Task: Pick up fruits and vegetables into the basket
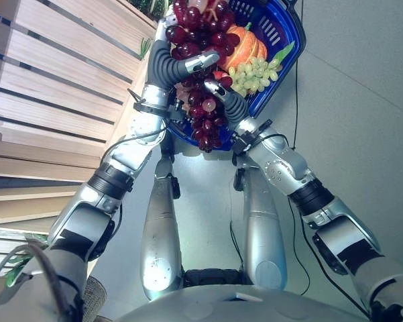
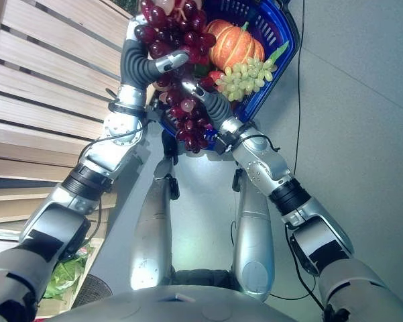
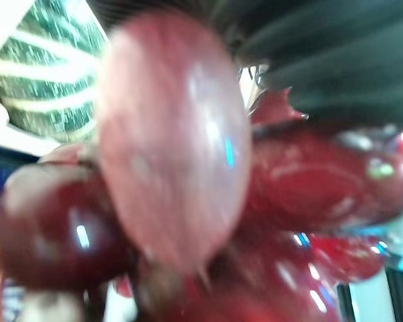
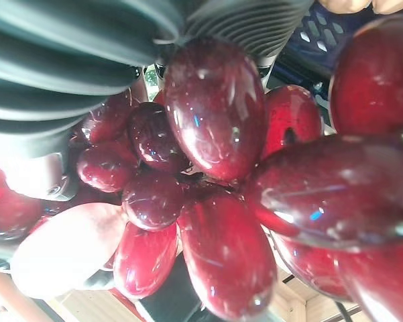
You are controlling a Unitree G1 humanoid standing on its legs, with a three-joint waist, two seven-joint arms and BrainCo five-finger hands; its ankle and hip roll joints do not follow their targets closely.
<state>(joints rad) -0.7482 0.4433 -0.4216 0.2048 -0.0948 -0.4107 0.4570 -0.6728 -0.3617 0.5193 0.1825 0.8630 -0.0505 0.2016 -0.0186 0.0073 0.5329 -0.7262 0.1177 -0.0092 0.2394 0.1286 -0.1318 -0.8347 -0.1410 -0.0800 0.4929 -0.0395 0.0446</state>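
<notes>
Both arms raised together over a blue plastic basket (image 1: pixel 281 30). Left hand (image 1: pixel 200 62) and right hand (image 1: pixel 213 87) buried in a long bunch of glossy dark-red grapes (image 1: pixel 204 111) hanging over the near rim; finger grip impossible to tell. Inside the basket: ribbed orange pumpkin (image 1: pixel 245 45), green grapes (image 1: pixel 256 74). Striped green watermelon (image 3: pixel 43 87) glimpsed from the left wrist.

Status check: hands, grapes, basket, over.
Left hand and right hand both in the red grape bunch, grip unclear. Bunch hangs over the blue basket's near rim. Basket holds a pumpkin and green grapes.
</notes>
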